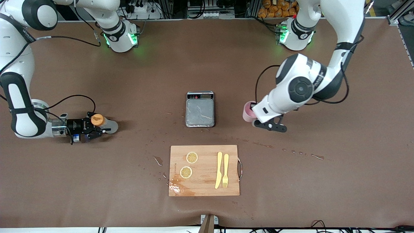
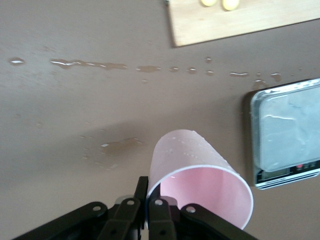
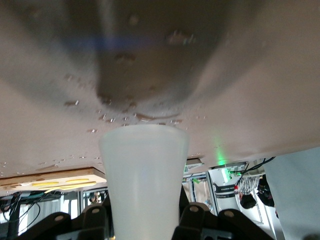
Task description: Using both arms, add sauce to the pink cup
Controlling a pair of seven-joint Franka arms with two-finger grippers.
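The sauce bottle [image 1: 108,125], whitish with an orange cap [image 1: 97,119], stands upright toward the right arm's end of the table. My right gripper [image 1: 97,127] is shut on its body from the side. In the right wrist view the bottle [image 3: 144,175] fills the gap between the fingers [image 3: 197,220]. The pink cup [image 1: 248,111] is beside the scale, toward the left arm's end. My left gripper [image 1: 258,121] is shut on its rim. One finger [image 2: 142,192] sits outside the cup [image 2: 200,170] wall and one inside. The cup is held clear of the table.
A steel scale [image 1: 200,110] sits mid-table between the two grippers. Nearer the front camera lies a wooden cutting board [image 1: 203,184] with two lemon slices [image 1: 191,157], a yellow knife [image 1: 219,170] and a fork [image 1: 225,170]. Water drops [image 1: 317,157] dot the brown table.
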